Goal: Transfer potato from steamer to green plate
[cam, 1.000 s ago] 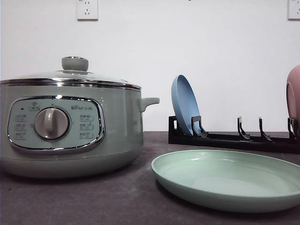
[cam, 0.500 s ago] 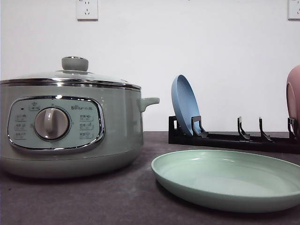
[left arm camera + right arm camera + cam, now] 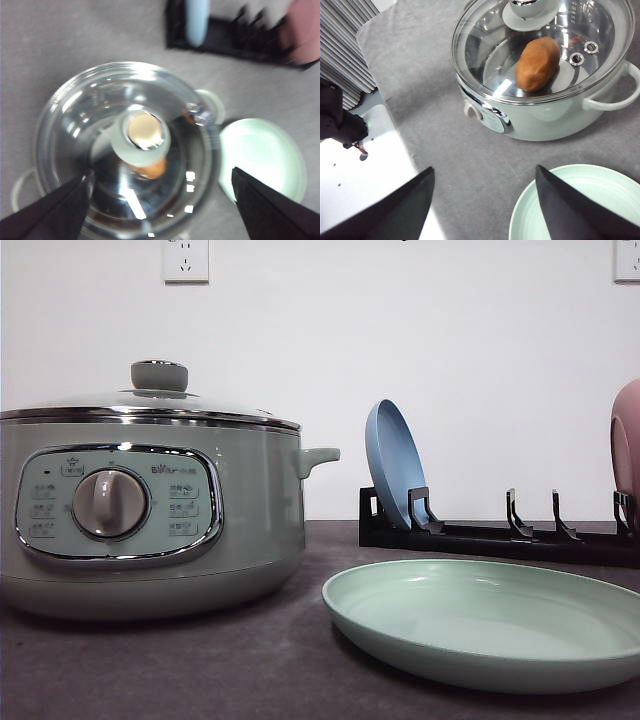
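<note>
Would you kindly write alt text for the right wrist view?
An orange-brown potato lies inside the sage-green steamer, seen through its closed glass lid. The empty green plate sits beside it on grey cloth, framed by the open right gripper.

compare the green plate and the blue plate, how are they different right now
The green plate lies flat on the table in front, while the blue plate stands nearly upright on its edge in the black rack behind it. The green plate is pale mint; the blue plate is a dusty blue. The green plate sits nearer the camera and looks wider, though that may be just closeness. Both are round, shallow, matte and hold nothing.
</note>
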### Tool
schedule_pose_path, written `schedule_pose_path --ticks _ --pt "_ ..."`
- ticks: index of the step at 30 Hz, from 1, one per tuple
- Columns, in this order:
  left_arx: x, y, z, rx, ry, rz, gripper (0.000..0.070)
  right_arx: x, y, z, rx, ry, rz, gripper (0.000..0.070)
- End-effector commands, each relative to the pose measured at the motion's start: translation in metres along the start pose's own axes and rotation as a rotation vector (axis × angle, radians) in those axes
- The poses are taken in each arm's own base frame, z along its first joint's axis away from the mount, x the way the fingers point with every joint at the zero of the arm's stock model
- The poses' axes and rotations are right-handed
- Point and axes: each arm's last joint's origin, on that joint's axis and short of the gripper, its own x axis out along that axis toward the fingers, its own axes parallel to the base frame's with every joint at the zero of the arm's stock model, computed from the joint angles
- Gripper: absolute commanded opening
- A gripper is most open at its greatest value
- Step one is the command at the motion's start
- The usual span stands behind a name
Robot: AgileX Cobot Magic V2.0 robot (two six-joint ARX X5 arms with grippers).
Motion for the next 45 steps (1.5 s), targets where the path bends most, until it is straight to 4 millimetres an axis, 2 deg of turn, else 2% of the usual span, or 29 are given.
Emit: schedule_pose_path --ticks 1,6,12,20,24,30,35,45 --pt "0.010 -0.002 0.012 0.030 0.019 0.007 0.0556 -0.001 0.002 0.005 -0.010 -0.012 0.004 0.0400" --pt "0.045 -0.008 0.025 0.059 0.102 0.032 0.0556 -0.001 0.002 0.005 -0.010 -0.012 0.004 0.0400" --pt "0.087 -0.009 0.027 0.079 0.210 0.077 0.0555 -0.001 0.002 0.005 -0.010 -0.013 0.004 0.0400" --pt "0.123 -0.007 0.027 0.082 0.294 0.078 0.0554 -0.001 0.002 0.005 -0.010 -0.013 0.004 0.0400" --pt "0.132 -0.006 0.026 0.082 0.317 0.077 0.0553 -0.001 0.002 0.005 -0.010 -0.013 0.004 0.0401" --pt "0.134 -0.006 0.026 0.093 0.322 0.125 0.0542 -0.001 0.002 0.005 -0.010 -0.013 0.003 0.0400" --pt "0.134 -0.006 0.025 0.093 0.329 0.134 0.0469 -0.001 0.002 0.005 -0.010 -0.013 0.003 0.0400" --pt "0.138 -0.010 0.024 0.104 0.337 0.126 0.0469 -0.001 0.002 0.005 -0.010 -0.012 0.004 0.0400"
